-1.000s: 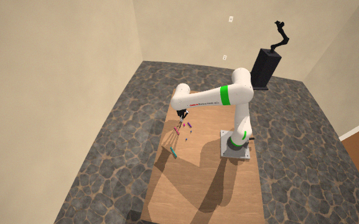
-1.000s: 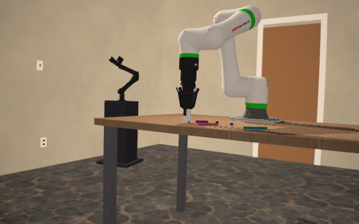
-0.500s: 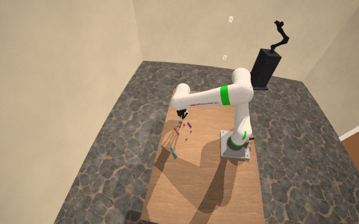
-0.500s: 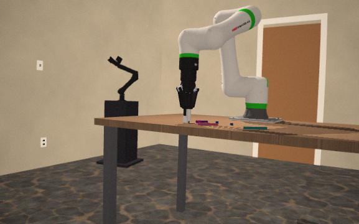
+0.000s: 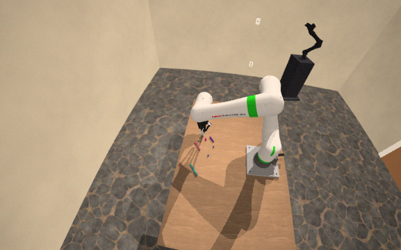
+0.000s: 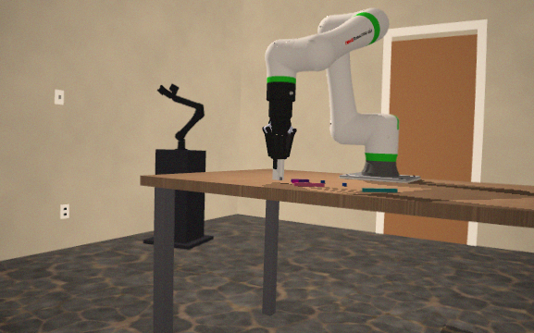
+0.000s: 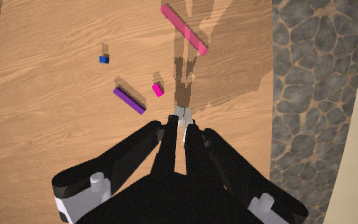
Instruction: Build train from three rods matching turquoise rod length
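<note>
Grey rod [image 7: 182, 114] clamped in pincer [image 7: 179, 123]; near table edge [image 7: 270, 75].

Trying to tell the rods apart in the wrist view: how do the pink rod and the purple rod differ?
The pink rod is clearly longer than the purple rod. The pink one lies farther from the gripper and partly under the arm's shadow. The purple one lies in the light, close beside the small magenta rod. Both lie flat on the table, slant the same way, and touch no other rod.
</note>
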{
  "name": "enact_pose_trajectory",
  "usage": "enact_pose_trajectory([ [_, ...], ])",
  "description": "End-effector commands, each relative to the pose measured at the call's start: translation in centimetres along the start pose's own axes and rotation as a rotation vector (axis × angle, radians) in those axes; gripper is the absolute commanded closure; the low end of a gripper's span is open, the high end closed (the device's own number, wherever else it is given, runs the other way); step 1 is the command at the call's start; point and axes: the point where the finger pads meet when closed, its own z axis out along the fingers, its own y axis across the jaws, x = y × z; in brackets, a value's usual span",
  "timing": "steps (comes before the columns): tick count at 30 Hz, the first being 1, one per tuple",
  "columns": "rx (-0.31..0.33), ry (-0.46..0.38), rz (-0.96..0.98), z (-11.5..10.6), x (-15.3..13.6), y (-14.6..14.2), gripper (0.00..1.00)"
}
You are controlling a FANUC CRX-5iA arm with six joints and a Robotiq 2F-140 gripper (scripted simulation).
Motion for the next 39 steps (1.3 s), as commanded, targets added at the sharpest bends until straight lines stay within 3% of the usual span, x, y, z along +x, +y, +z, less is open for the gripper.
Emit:
enact_pose_trajectory([
  [1,0.0,0.0,0.0,-1.9,0.0,0.0,0.97],
  [11,0.0,0.0,0.0,-8.5,0.0,0.0,0.97],
  [25,0.0,0.0,0.001,-9.1,0.1,0.0,0.97],
  [39,0.0,0.0,0.145,-9.4,10.8,-5.8,0.97],
])
